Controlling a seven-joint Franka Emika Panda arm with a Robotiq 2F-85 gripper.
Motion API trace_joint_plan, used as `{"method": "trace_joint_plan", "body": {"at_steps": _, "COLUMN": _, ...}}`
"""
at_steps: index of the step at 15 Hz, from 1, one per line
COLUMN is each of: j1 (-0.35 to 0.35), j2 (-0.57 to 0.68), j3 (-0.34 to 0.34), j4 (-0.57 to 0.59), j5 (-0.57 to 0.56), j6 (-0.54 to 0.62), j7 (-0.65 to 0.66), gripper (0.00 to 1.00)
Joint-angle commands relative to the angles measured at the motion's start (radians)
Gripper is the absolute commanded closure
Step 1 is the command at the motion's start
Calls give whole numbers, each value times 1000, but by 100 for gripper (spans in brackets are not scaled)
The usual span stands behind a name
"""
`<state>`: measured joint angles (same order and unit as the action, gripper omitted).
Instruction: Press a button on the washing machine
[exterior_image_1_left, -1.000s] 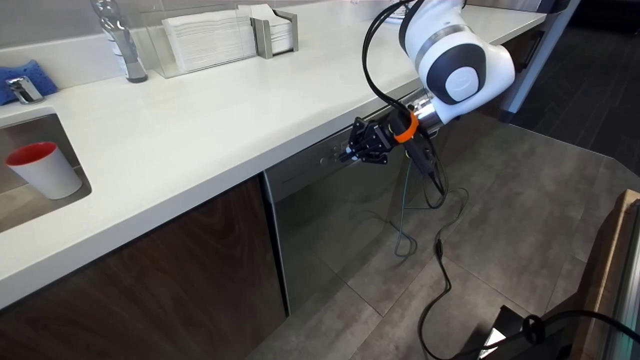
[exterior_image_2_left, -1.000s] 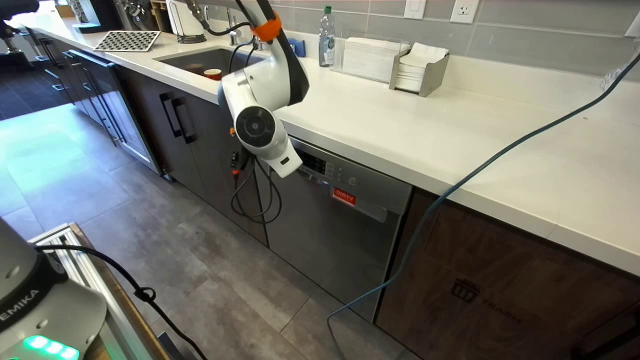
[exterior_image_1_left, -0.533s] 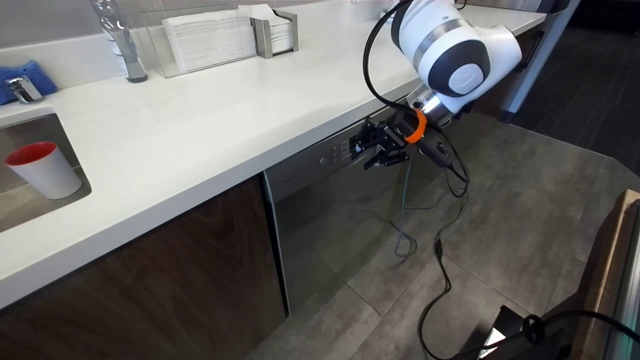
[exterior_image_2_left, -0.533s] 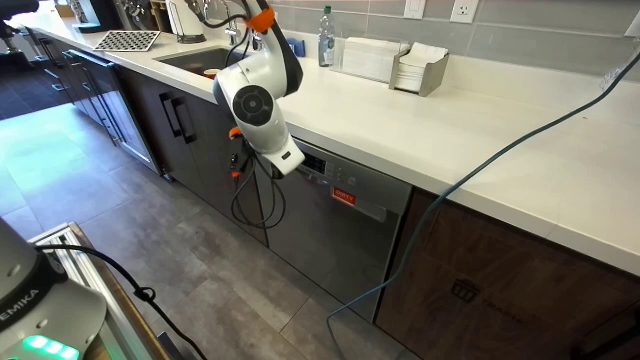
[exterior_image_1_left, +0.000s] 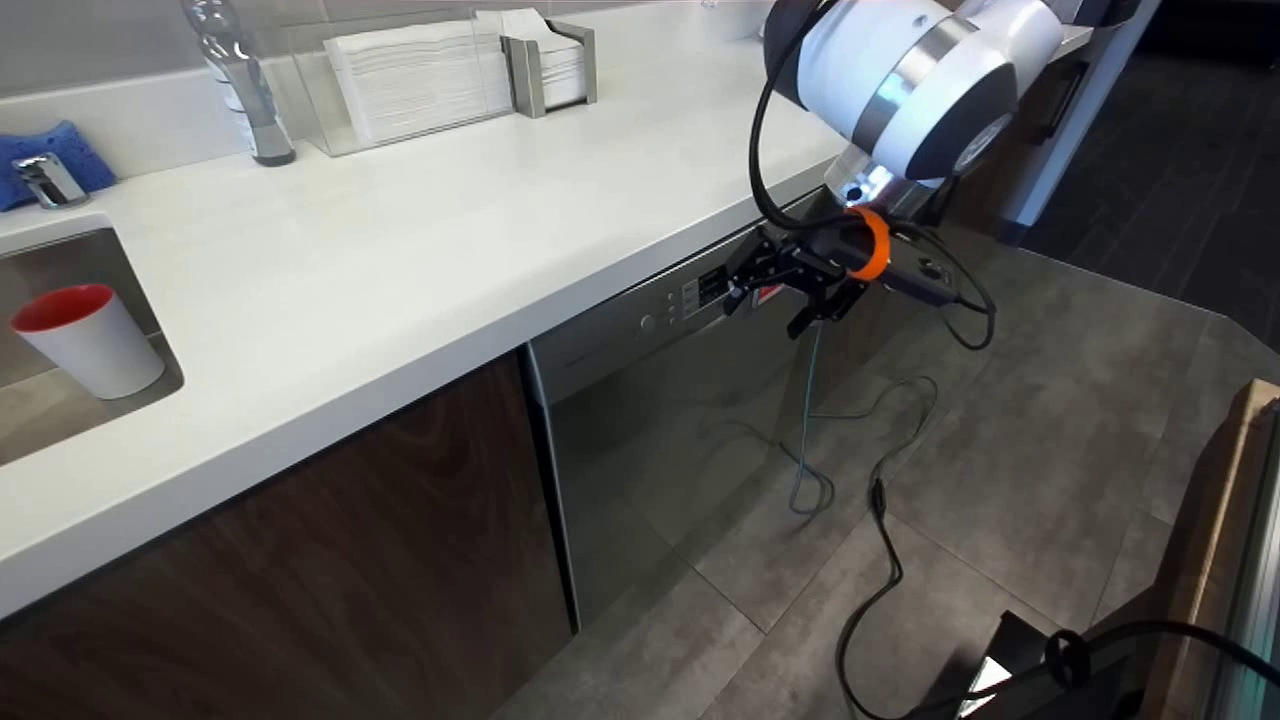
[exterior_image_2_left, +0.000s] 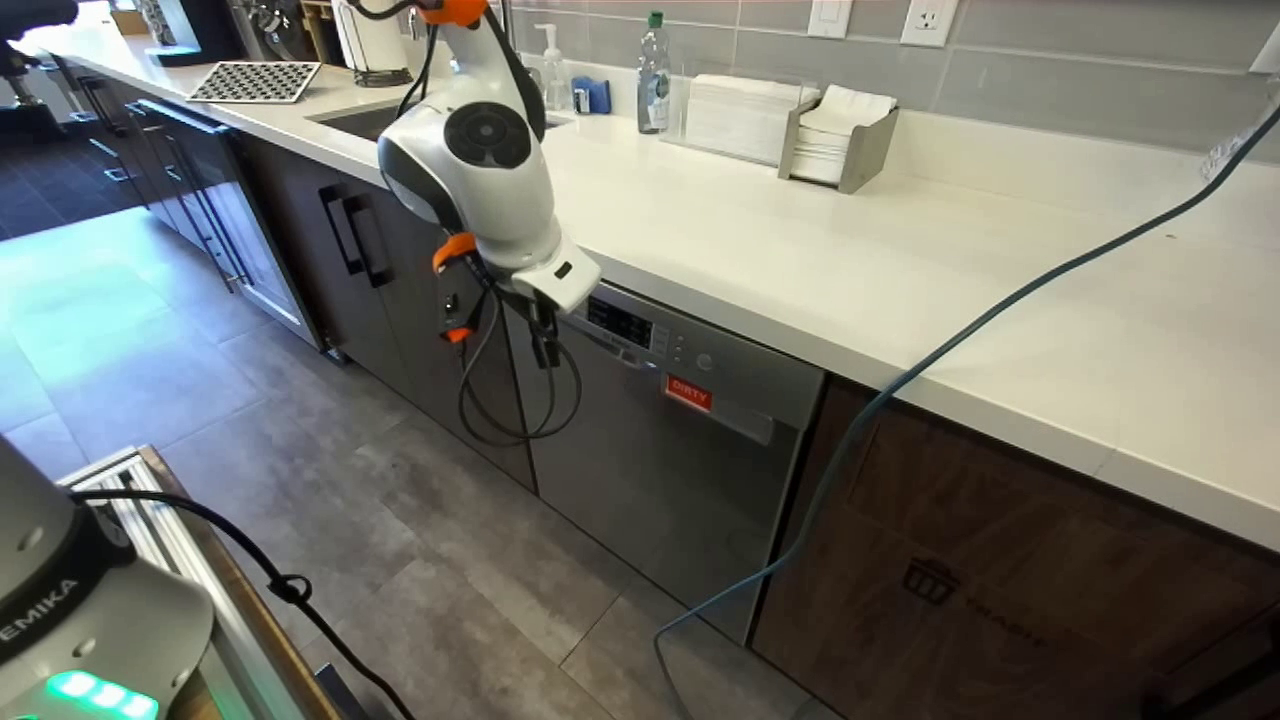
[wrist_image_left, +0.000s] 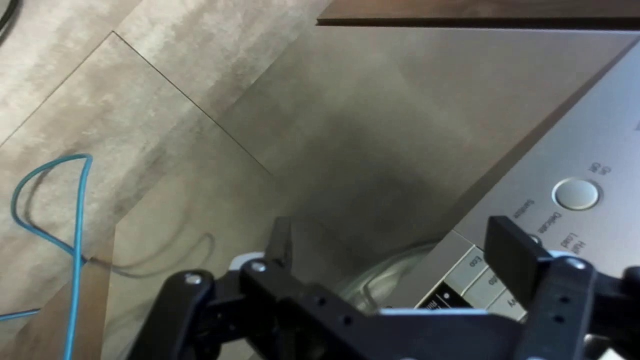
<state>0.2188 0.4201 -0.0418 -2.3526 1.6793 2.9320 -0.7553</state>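
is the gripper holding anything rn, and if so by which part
Nothing is held: in the wrist view, the gripper stands open, its fingers apart, the dishwasher showing between them.

Grey flat-fronted dishwasher (exterior_image_2_left: 665, 465), upright and apparently closed under the counter (exterior_image_2_left: 850, 250), control strip (exterior_image_2_left: 740, 368) along its top.

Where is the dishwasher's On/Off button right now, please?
In the wrist view, the On/Off button is at right, just below its lettering.
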Motion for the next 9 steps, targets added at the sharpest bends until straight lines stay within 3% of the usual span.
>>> {"method": "trace_joint_plan", "body": {"at_steps": 1, "j1": 22, "j2": -97, "j3": 31, "j4": -136, "j5": -269, "j6": 44, "j7": 174, "gripper": 0}}
{"method": "trace_joint_plan", "body": {"at_steps": 3, "j1": 79, "j2": -144, "j3": -23, "j4": -217, "j5": -425, "j6": -24, "j7": 255, "gripper": 0}}
{"method": "trace_joint_plan", "body": {"at_steps": 9, "j1": 247, "j2": -271, "j3": -191, "j4": -353, "j5": -887, "j6": -5, "j7": 545, "gripper": 0}}
